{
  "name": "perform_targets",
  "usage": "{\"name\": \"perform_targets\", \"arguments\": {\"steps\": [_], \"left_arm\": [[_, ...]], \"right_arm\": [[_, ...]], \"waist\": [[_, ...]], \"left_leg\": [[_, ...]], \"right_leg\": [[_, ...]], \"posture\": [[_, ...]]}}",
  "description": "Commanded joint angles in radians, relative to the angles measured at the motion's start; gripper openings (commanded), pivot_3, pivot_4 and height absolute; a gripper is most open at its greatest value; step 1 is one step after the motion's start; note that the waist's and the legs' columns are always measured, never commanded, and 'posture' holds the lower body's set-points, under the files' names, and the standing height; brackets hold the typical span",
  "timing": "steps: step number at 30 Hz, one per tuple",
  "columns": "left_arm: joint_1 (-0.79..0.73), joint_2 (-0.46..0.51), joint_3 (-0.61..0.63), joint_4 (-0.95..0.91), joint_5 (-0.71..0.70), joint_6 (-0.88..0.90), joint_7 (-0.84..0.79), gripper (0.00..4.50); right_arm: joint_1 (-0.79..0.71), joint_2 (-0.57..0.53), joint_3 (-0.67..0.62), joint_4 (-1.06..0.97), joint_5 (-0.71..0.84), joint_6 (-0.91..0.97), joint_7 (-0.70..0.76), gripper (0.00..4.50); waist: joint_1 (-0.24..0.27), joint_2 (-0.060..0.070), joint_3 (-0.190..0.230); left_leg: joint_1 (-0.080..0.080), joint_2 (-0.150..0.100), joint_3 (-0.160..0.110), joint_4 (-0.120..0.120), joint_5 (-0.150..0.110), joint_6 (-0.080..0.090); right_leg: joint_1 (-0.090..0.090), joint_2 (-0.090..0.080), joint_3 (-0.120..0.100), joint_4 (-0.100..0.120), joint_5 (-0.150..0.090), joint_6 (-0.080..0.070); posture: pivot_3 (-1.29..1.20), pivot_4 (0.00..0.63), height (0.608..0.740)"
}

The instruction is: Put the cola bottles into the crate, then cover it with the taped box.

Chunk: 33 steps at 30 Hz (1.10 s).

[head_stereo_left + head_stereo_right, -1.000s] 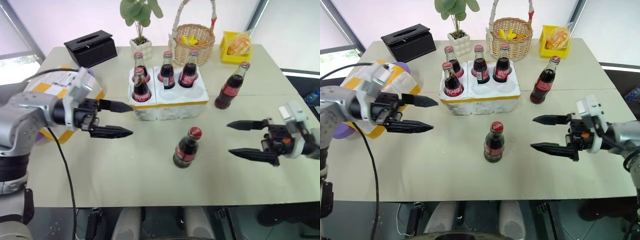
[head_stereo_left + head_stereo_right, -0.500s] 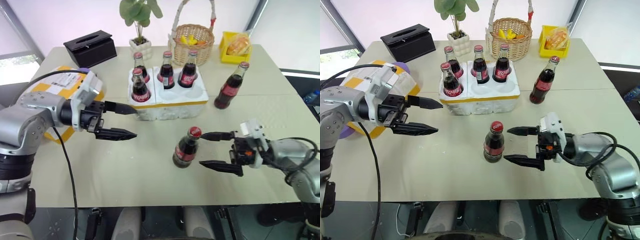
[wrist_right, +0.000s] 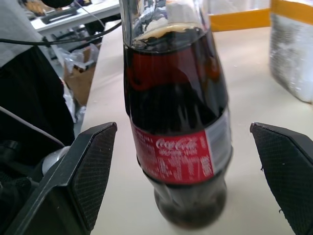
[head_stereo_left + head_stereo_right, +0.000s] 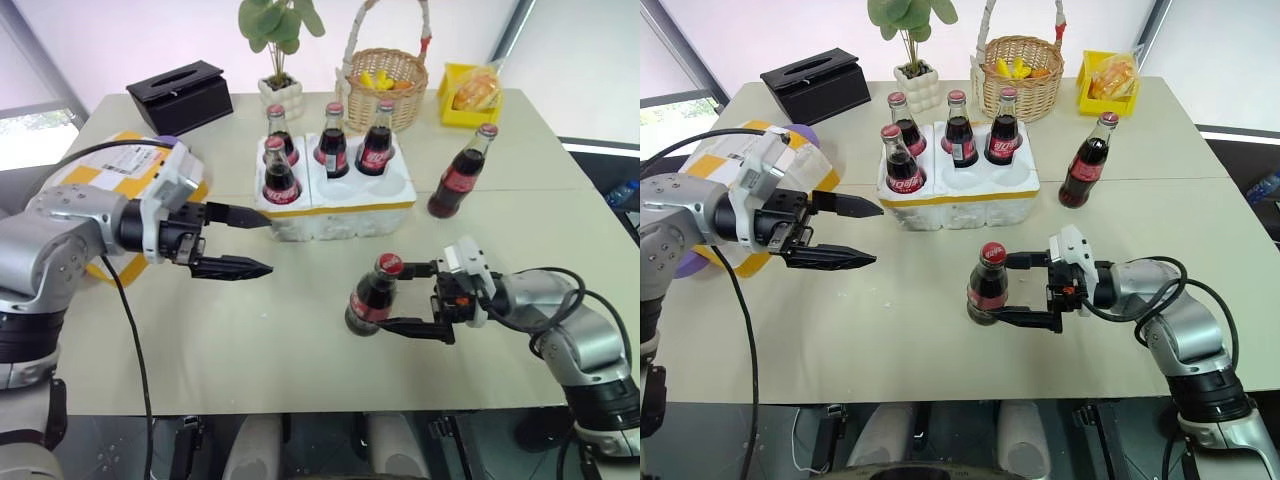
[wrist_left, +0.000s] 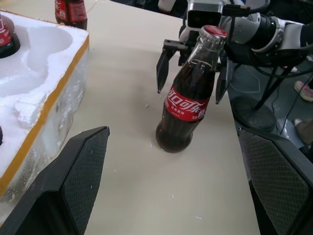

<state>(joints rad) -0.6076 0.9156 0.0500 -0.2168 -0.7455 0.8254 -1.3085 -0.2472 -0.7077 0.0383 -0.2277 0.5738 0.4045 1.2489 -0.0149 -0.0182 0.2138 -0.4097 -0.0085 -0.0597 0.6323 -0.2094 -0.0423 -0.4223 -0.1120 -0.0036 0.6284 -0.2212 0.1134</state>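
The white styrofoam crate (image 4: 345, 208) with a thin yellow band holds several cola bottles, such as the one at its front left (image 4: 282, 174). Another bottle (image 4: 460, 173) stands to the crate's right. A third bottle (image 4: 371, 297) stands alone near the table's front. My right gripper (image 4: 396, 297) is open, one finger on each side of that bottle, with gaps showing in the right wrist view (image 3: 176, 122). My left gripper (image 4: 268, 245) hangs open and empty just left of the crate. The taped box (image 4: 125, 158) sits at far left, partly behind my left arm.
Along the back edge stand a black tissue box (image 4: 182, 95), a potted plant (image 4: 282, 92), a wicker basket (image 4: 386, 80) and a yellow tray (image 4: 472, 98) with a packet. A purple object (image 4: 680, 262) pokes out beside the taped box.
My right gripper has swung left and lower, from open space on the right to either side of the front bottle. The left gripper has stayed where it was.
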Motion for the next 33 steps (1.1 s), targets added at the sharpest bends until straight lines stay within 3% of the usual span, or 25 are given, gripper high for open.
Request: {"name": "perform_targets", "arguments": {"steps": [1,13,15,18,27,33], "left_arm": [[0.001,0.014,0.023,-0.024,-0.006,-0.011,0.006,4.40],[-0.009,0.010,0.021,-0.023,-0.008,-0.014,0.022,4.40],[-0.013,0.013,0.023,-0.023,-0.009,-0.013,0.024,4.50],[-0.015,0.014,0.026,-0.020,-0.008,-0.015,0.027,4.50],[-0.006,0.007,0.024,-0.013,-0.001,-0.028,0.035,4.50],[0.021,-0.010,0.047,-0.020,-0.005,-0.037,0.073,4.50]], "right_arm": [[-0.019,0.012,0.010,0.002,-0.003,-0.025,0.016,4.50],[-0.077,0.077,0.066,0.065,-0.040,-0.055,0.026,4.50],[-0.077,0.078,0.069,0.068,-0.040,-0.058,0.030,3.95],[-0.074,0.080,0.063,0.065,-0.027,-0.051,0.036,2.76],[-0.111,0.013,-0.022,-0.010,0.098,0.081,0.054,2.77],[-0.378,0.018,-0.138,0.087,0.227,0.216,-0.039,2.77]], "waist": [[0.000,0.000,0.000],[-0.001,0.000,0.000],[0.000,0.000,0.000],[0.000,0.000,0.000],[0.001,0.000,0.000],[-0.011,0.001,0.001]], "left_leg": [[0.000,0.000,0.000,0.000,0.000,0.000],[0.000,0.000,0.000,0.000,0.000,0.000],[0.000,0.000,0.000,0.000,0.000,0.000],[0.000,0.000,0.000,0.000,0.000,0.000],[0.000,0.000,0.000,0.000,0.000,0.000],[0.000,0.001,0.001,0.000,0.000,0.000]], "right_leg": [[0.000,0.000,0.000,0.000,0.000,0.000],[0.000,0.000,0.000,0.000,0.001,0.000],[0.000,0.000,0.000,0.000,0.001,0.000],[0.000,0.000,0.000,0.000,0.000,-0.001],[0.000,0.000,0.000,0.000,0.001,-0.001],[-0.002,0.001,0.000,0.000,0.001,-0.002]], "posture": [[0.00,0.150,0.740],[0.00,0.150,0.740],[0.00,0.150,0.740],[0.00,0.150,0.740],[0.00,0.150,0.740],[0.00,0.150,0.740]]}}
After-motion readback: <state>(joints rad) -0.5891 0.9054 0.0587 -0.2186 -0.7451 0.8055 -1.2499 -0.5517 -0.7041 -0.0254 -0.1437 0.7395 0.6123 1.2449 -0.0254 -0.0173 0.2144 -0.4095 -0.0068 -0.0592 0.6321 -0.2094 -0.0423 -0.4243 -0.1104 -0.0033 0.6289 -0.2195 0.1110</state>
